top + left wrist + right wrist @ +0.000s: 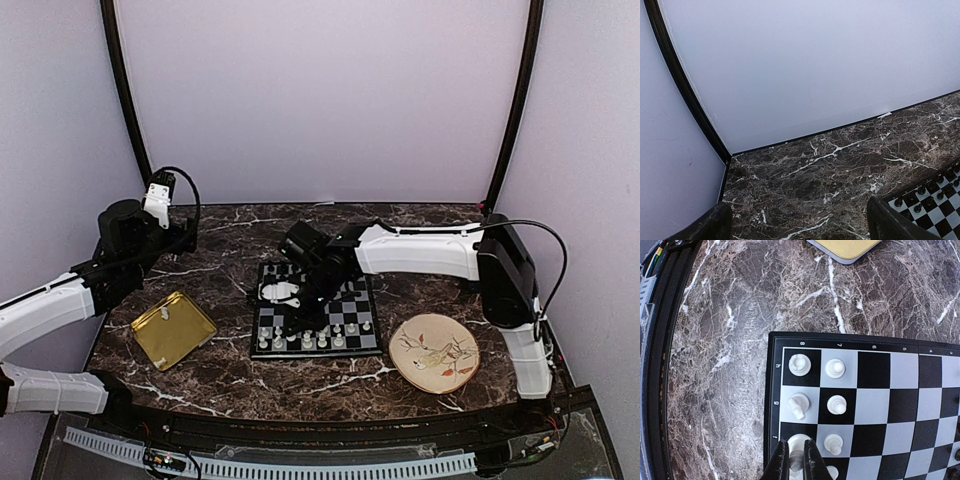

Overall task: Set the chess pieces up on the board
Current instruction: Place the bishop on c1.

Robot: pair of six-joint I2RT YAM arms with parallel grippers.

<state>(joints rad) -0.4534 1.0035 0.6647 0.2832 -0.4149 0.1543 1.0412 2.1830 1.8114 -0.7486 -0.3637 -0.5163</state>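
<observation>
The board (874,370) lies flat, black-and-grey chequered, and appears in the top view as the board (352,300) at the table's middle. White chess pieces stand in its corner: a rook (800,364), a knight (799,405) and pawns (835,368) beside them. My right gripper (796,441) is shut on a white chess piece (799,438) standing on the edge square just past the knight. My left gripper (800,227) is open over bare marble at the back left, nothing between its fingers (890,222).
A square gold tray (175,328) lies left of the board, and a patterned plate (434,352) lies to its right. Small black chessmen (920,192) line the board's far edge. The back wall rises close behind the marble table (230,380).
</observation>
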